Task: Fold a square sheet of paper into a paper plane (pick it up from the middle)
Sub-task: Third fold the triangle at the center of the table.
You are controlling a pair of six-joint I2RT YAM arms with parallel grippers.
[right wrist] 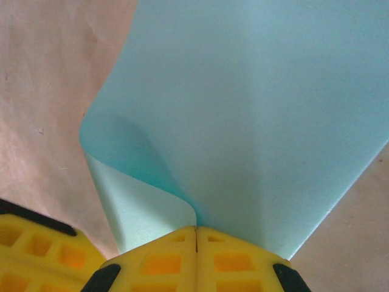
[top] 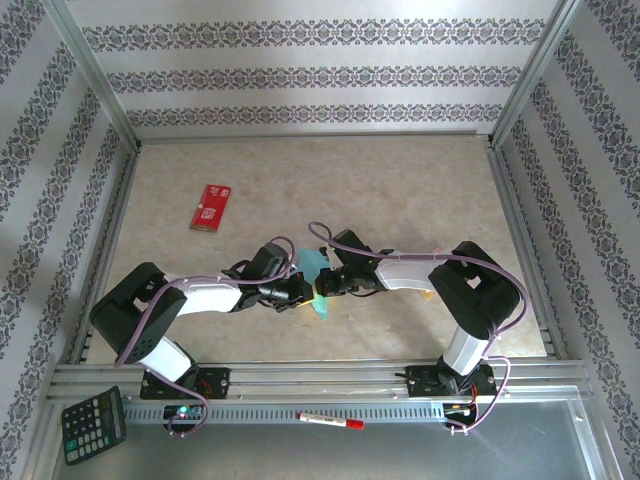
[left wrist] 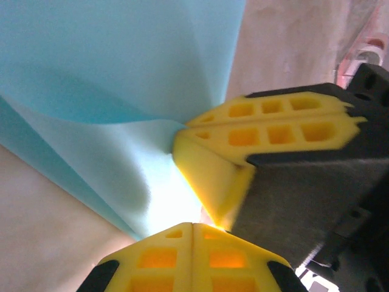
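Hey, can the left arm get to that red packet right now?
Probably not yet: the left gripper is shut on the teal paper. Nothing lies between it and the red packet once it lets go.

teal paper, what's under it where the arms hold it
The left fingers and right fingers pinch the square sheet of paper over the beige table, which shows around it. The patch directly beneath is covered.

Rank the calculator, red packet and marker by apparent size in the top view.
Largest: calculator.
Next: red packet.
Smallest: marker, about as long as the calculator but very thin.
Calculator and marker may sit nearer the camera.
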